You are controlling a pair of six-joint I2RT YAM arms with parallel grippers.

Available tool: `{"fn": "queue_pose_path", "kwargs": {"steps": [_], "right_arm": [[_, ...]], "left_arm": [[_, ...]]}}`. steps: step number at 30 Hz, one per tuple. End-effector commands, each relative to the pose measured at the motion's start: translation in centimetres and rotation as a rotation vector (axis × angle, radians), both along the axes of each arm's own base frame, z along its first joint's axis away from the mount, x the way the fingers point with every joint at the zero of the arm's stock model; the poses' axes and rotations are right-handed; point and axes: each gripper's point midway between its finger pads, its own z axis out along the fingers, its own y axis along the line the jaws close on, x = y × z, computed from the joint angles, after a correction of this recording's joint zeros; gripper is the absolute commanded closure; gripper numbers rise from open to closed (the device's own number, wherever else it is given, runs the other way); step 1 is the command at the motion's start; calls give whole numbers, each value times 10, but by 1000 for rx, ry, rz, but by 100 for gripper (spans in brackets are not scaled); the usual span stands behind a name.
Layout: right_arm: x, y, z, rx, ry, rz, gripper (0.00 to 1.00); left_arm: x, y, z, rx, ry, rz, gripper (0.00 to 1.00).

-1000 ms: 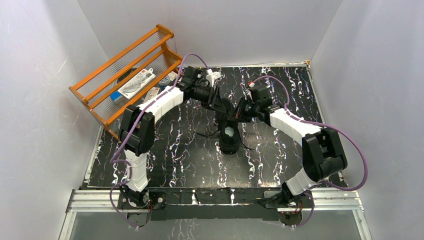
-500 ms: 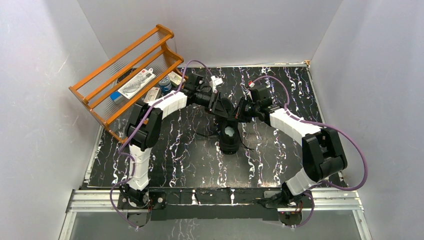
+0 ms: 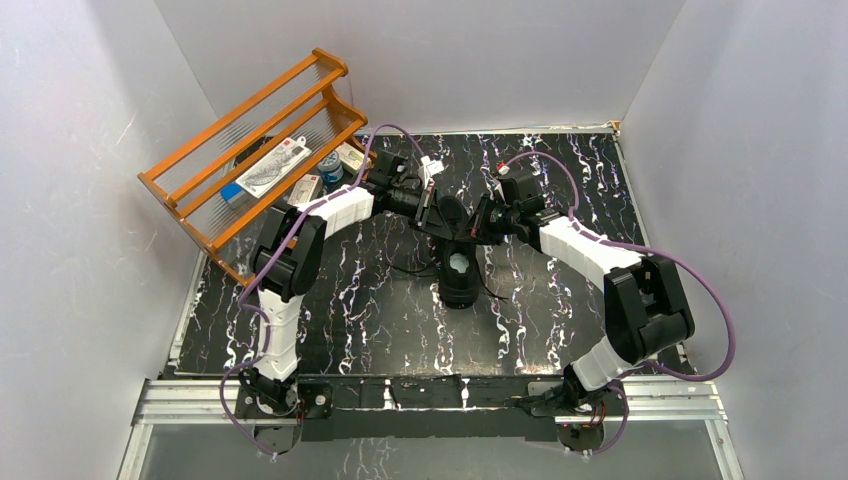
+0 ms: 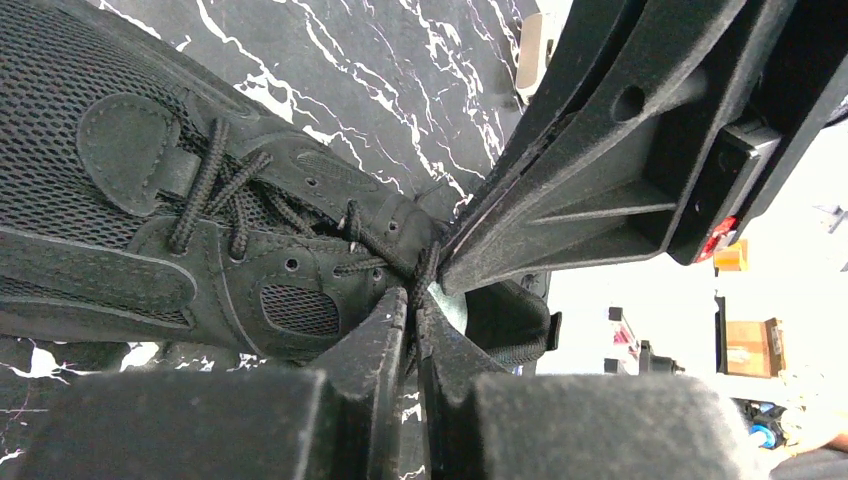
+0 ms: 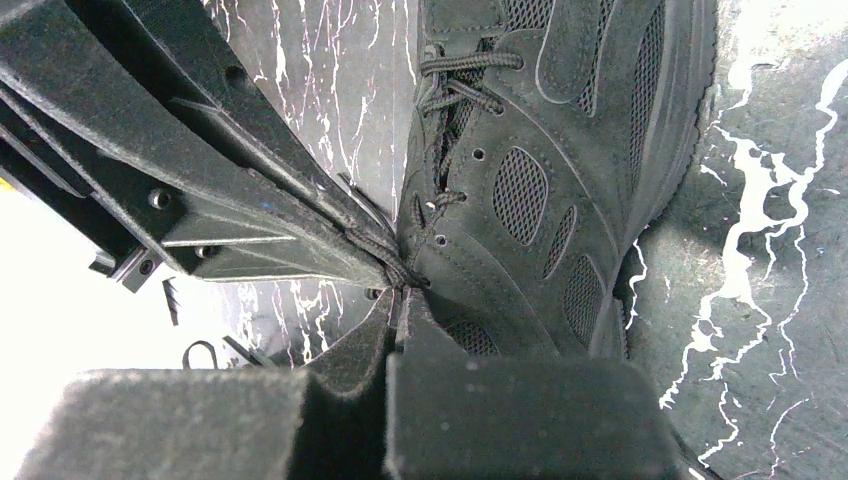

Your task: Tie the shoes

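Table [image 3: 560,330]: black marble-pattern top, fills the middle of the top view. Wooden rack [image 3: 200,170] sits at upper left, not involved.

Arms: left arm [image 3: 330,215] comes up from the lower left and elbows in toward centre. Right arm [image 3: 590,250] mirrors it from the lower right. Both wrists converge just above frame centre, tilted down, tips almost nose to nose over the shoe.

Shoe [image 3: 459,275]: single black sneaker at the centre of the top view, flat on the table, pale insole [image 3: 458,264] showing. Its middle is covered by the two tools.

Left end effector [image 4: 412,300]: fingers nearly together, only a sliver of gap. A strand of the laces [image 4: 425,265] runs into that gap by the top eyelets, so it looks pinched.

Right end effector [image 5: 398,295]: fully closed, tip at the same eyelet area. A lace strand leads to its tip and looks clamped, but black on black makes that hard to confirm.

Step, my read: each side has a lace end at the throat, with no knot or bow visible yet. This looks like the start of the first crossover.

Next: open the right gripper to let go while the left keeps hold, then cross one strand over the other. Tips are very close, so collision and the thin lace slipping out are the risks.
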Motion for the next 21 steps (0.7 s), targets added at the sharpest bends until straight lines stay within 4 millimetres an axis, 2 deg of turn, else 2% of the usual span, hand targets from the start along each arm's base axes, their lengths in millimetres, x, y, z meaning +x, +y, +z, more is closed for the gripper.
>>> {"fn": "queue_pose_path", "kwargs": {"steps": [1, 6, 9, 10, 12, 14, 18, 21], "right_arm": [[19, 5, 16, 26, -72, -20, 100], [14, 6, 17, 33, -64, -1, 100], [9, 4, 22, 31, -64, 18, 100], [8, 3, 27, 24, -73, 35, 97], [5, -3, 37, -20, -119, 78, 78], [5, -13, 49, -57, -174, 102, 66], [15, -24, 70, -48, -280, 136, 58], [32, -32, 68, -35, -286, 115, 55]], "left_arm": [[0, 1, 19, 0, -61, 5, 97], [10, 4, 17, 77, -149, 68, 100], [15, 7, 24, 102, -222, 107, 100], [18, 7, 28, 99, -250, 125, 100], [21, 9, 33, 108, -294, 163, 100], [24, 11, 37, 123, -337, 186, 100], [25, 7, 42, 119, -409, 209, 100], [27, 0, 44, 104, -435, 219, 100]]}}
